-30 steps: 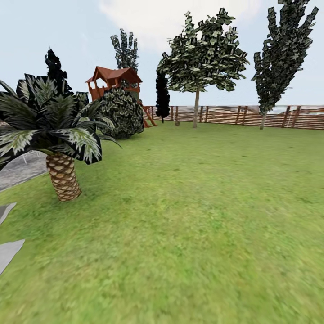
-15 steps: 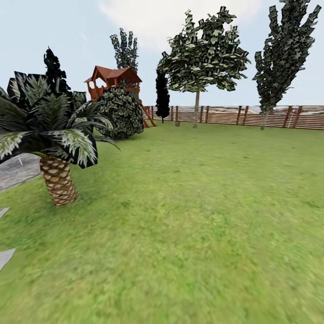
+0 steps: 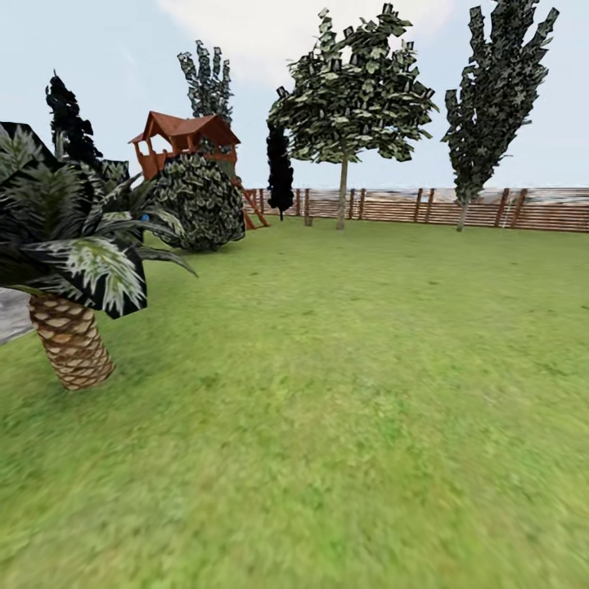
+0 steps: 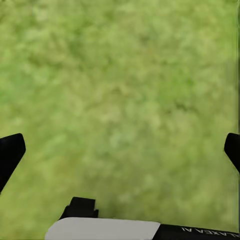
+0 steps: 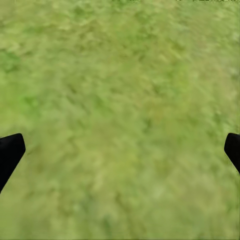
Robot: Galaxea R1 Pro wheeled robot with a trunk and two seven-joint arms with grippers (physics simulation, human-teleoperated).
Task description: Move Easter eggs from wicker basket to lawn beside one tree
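Observation:
The lawn (image 3: 368,368) spreads wide and flat ahead of me in the head view. A tree (image 3: 342,192) with a thin pale trunk and leafy crown stands far off by the fence, and another tall tree (image 3: 463,211) stands to its right. The three Easter eggs and the wicker basket are out of view. My left gripper (image 4: 120,150) hangs open over bare grass, its dark fingertips (image 4: 10,155) far apart with nothing between them. My right gripper (image 5: 120,150) is open in the same way above grass, its fingertips (image 5: 10,152) at the frame's edges.
A short scaly palm (image 3: 69,352) stands close on the left, with a sliver of grey paving (image 3: 6,315) behind it. Further back are a round bush (image 3: 196,200), a red-brown play tower (image 3: 184,135), a dark cypress (image 3: 280,168) and the slatted wooden fence (image 3: 507,209).
The whole head view has shifted: the camera moved, so the palm, tower and trees slid left. The grey slabs at the lower left have left the picture.

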